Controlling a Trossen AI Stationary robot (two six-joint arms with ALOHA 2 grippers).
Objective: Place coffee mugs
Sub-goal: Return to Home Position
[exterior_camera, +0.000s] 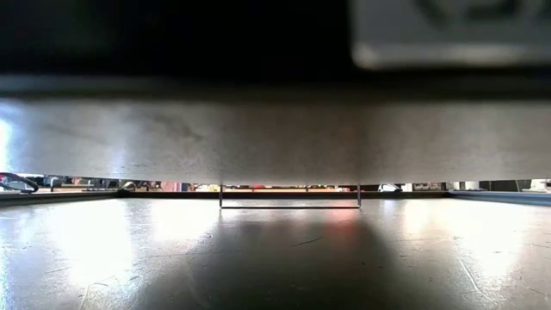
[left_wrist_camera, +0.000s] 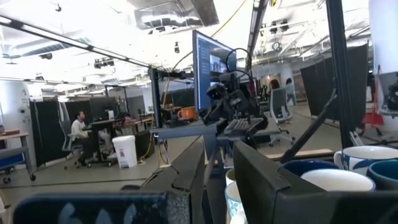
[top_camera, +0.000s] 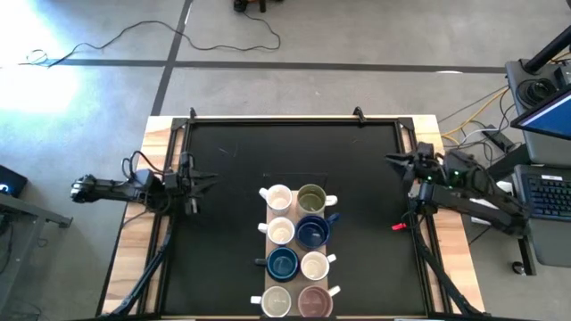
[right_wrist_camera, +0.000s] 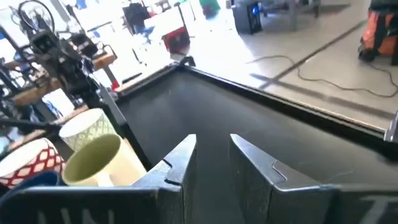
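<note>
Black matte worktop (top_camera: pixel 232 160), wood-edged, carries 8 round glazed coffee mugs (top_camera: pixel 312 233) in 2 rows near its middle. Left claw (top_camera: pixel 206 183) and right claw (top_camera: pixel 393 162) sit at opposite edges, fingers apart.

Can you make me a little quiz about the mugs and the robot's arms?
1. How many mugs can you count?
2. True or false: the right jaws are holding a mug.
3. How are the mugs set out? A: in one long line. B: in two lines of four. C: in a circle.
Key: 1. Eight. 2. False: they are open and empty, at the table's right edge. 3. B.
</note>
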